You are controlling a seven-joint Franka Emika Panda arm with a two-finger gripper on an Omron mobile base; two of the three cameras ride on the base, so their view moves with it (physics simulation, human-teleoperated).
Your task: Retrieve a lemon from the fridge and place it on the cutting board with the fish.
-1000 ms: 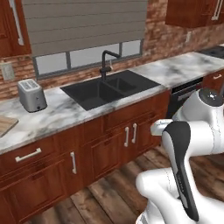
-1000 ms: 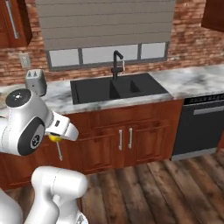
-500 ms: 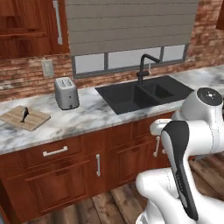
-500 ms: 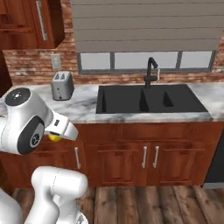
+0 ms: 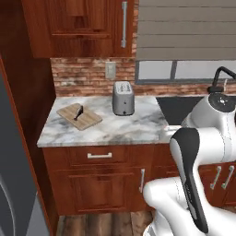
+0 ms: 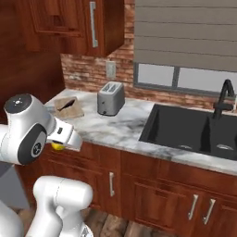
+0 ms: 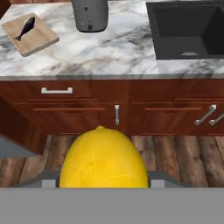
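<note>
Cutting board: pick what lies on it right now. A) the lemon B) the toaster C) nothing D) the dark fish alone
D. The cutting board carries just the dark fish; the lemon sits in the tool, low in front of the cabinets, and the toaster stands on the counter beside the board.

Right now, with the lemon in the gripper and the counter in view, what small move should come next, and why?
Probably lift the gripper above counter height and carry it toward the cutting board. The hand view shows the lemon held between the fingers, below the marble counter edge, facing the drawers. The board with the fish lies left of the toaster, with bare wood beside the fish.
</note>
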